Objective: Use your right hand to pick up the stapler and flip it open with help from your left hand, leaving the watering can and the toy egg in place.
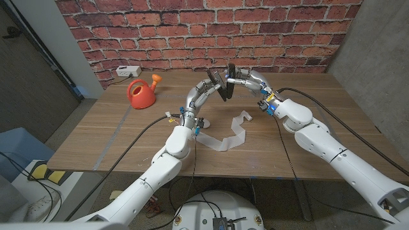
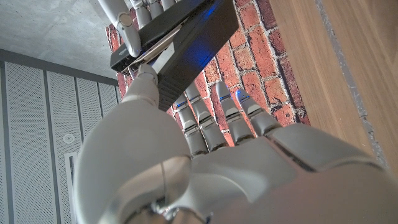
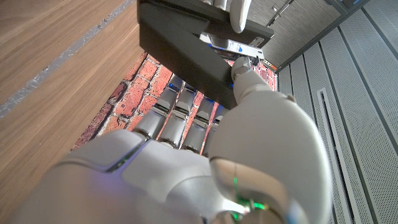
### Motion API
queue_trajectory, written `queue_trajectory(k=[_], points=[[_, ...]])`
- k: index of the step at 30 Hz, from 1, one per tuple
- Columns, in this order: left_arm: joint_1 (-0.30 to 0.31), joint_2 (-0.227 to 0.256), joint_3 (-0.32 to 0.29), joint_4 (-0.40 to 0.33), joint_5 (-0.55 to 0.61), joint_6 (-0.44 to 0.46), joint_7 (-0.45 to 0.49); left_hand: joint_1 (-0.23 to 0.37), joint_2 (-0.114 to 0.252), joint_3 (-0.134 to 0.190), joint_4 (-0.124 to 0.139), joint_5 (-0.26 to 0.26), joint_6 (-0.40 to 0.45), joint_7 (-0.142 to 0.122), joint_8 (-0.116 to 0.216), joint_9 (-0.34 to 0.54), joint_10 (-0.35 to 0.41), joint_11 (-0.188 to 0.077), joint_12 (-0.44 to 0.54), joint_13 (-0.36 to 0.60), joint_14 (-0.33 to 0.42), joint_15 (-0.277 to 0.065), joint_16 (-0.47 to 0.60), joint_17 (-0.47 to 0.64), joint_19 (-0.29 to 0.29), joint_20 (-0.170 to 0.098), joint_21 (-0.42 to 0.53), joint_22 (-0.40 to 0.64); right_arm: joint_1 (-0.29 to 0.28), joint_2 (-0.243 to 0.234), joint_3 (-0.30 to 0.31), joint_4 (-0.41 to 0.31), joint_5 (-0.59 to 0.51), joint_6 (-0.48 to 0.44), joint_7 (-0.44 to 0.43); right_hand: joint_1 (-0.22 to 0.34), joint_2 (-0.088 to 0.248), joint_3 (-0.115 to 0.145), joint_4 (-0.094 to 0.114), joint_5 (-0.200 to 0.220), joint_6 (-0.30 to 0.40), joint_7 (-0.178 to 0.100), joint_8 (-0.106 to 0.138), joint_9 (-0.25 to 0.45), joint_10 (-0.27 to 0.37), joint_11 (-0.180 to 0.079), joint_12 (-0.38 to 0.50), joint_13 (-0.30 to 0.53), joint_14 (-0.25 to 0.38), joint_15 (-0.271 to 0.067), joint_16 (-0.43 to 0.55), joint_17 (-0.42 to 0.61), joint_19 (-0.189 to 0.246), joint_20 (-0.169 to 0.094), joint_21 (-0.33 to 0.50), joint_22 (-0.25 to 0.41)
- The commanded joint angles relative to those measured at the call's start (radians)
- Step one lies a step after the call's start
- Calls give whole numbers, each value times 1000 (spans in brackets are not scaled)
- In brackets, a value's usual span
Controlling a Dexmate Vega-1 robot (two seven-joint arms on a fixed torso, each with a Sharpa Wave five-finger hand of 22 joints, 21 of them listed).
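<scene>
Behind, wooden table (image 1: 128, 137), brick wall (image 1: 192, 32).

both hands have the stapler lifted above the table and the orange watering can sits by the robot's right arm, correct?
Not quite. The head view shows the orange watering can on the robot's left side of the table, beyond the left arm. Both the left hand and right hand do hold the stapler above the table.

One stapler (image 1: 225, 84) is sitting up between two hands, the left hand (image 1: 206, 87) and the right hand (image 1: 246, 80). One watering can (image 1: 141, 93) and one white paper strip (image 1: 231, 135) are lying on one table (image 1: 307, 134).
</scene>
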Motion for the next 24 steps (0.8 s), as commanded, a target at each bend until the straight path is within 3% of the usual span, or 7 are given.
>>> queue_trajectory(k=[1,8,11,15,20,24], points=[[20,6,-15,-21,8,4,19,49,43,56,40,4,20,-4,135,415,8,-5,39,114,23,-167,-7,-1,-2,-9,5,1,-5,-2,3,-5,1,-5,-13,6,22,5,4,4,28,-13,5,4,105,-59,9,6,10,-162,2,3,-5,-42,5,3],[43,13,-32,-52,19,8,49,47,44,62,41,4,25,-6,139,410,4,-6,37,117,35,-167,-9,-2,-3,-7,5,0,-12,4,8,-3,5,3,-21,7,21,5,3,4,28,-13,5,4,105,-59,9,7,12,-163,3,4,-6,-42,6,3],[47,15,-35,-60,23,13,55,55,47,65,36,3,35,-9,146,401,4,-5,36,120,88,-178,15,12,-4,-4,6,0,-13,5,9,-2,5,7,-22,7,22,5,4,4,28,-13,5,4,106,-58,9,8,11,-163,1,3,-7,-42,6,3],[50,14,-39,-64,26,9,61,65,48,60,31,0,40,-13,153,387,9,-3,36,124,149,-178,59,50,8,19,14,4,-17,5,12,-6,6,8,-27,6,22,4,5,4,29,-12,4,4,106,-58,9,8,11,-162,1,3,-7,-42,7,3],[56,16,-44,-71,23,9,62,79,41,33,27,-4,39,-18,161,363,30,-5,13,129,196,-174,167,151,17,27,34,28,-24,0,19,-14,7,8,-35,7,21,4,4,4,29,-12,4,3,106,-59,8,8,12,-163,1,4,-7,-42,8,3],[60,18,-48,-77,23,13,66,98,44,-9,28,-2,38,-19,174,336,45,-6,-17,145,165,-169,332,330,8,36,65,74,-30,-5,23,-20,8,4,-41,6,22,4,4,4,29,-15,4,4,107,-59,8,7,12,-163,0,4,-8,-42,8,3]])
